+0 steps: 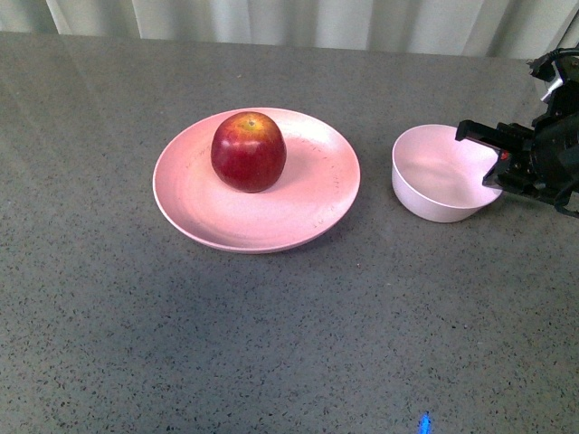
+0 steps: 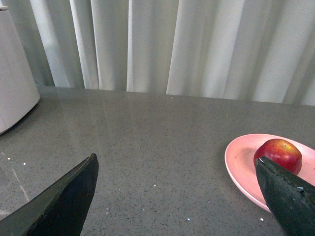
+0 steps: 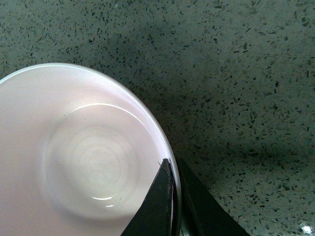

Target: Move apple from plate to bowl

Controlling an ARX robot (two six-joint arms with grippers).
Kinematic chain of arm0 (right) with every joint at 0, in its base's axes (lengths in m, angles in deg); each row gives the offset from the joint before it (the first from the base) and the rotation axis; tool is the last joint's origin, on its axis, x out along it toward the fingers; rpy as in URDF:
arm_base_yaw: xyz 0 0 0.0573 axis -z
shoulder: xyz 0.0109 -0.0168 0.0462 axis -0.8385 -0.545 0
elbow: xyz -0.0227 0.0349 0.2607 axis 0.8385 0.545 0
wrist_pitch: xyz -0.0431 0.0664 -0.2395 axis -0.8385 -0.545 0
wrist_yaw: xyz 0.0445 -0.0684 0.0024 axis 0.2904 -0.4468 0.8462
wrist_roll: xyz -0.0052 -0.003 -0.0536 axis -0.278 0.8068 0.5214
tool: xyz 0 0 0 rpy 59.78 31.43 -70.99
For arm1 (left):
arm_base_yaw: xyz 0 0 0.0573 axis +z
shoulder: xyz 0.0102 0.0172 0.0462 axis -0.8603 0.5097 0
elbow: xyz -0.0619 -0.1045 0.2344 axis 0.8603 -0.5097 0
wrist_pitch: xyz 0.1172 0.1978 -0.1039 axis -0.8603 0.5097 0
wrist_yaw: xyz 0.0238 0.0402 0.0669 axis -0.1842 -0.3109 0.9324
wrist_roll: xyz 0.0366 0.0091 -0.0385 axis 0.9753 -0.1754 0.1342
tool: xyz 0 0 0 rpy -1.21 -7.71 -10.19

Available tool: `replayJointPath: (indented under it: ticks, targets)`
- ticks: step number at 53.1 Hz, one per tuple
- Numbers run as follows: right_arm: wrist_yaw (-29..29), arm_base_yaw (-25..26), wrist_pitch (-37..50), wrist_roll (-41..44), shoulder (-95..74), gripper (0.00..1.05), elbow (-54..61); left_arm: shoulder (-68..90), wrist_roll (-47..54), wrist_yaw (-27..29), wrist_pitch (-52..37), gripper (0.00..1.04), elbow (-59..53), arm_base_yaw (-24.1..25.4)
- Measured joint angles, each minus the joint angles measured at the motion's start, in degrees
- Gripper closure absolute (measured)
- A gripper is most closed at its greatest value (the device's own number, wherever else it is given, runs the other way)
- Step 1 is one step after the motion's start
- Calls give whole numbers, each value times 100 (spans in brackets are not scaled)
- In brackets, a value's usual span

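Observation:
A dark-red apple (image 1: 249,151) with a yellow-orange patch at its stem sits on the wide pale-pink plate (image 1: 308,212) at the table's middle. To its right stands the small empty bowl (image 1: 434,176), slightly tilted. My right gripper (image 1: 500,170) is shut on the bowl's right rim; in the right wrist view one finger lies inside the bowl (image 3: 74,157) and one outside, pinching the wall at the gripper (image 3: 173,169). My left gripper (image 2: 177,167) is open over bare table, with the apple (image 2: 279,152) and plate (image 2: 241,167) just beyond one fingertip.
Grey speckled tabletop (image 1: 271,344) all around. White curtains (image 2: 197,44) hang behind the table's far edge. A white rounded object (image 2: 15,93) stands at the edge of the left wrist view.

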Motion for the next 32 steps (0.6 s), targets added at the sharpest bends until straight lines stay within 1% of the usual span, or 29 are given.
replayJointPath:
  ticks: [9, 13, 15, 19, 21, 26, 27, 32]
  targets:
    - [42, -57, 48, 33, -55, 103, -39, 0, -2, 0, 0, 9, 0, 0]
    - [81, -59, 142, 44, -55, 89, -28, 0, 0, 0, 0, 9, 0, 0]
    - [129, -59, 236, 42, -52, 81, -2, 0, 0, 0, 0, 9, 0, 0]
    - [177, -50, 361, 44, -13, 72, 57, 0, 0, 0, 0, 9, 0, 0]
    - [229, -28, 479, 44, 66, 65, 133, 0, 0, 0, 0, 9, 0, 0]
    - [321, 17, 693, 50, 297, 53, 304, 0, 0, 0, 0, 9, 0, 0]
    - [326, 39, 791, 50, 428, 47, 387, 0, 0, 0, 0, 9, 0, 0]
    - [326, 136, 1226, 240, 1086, 28, 837, 0, 0, 0, 0, 9, 0, 0]
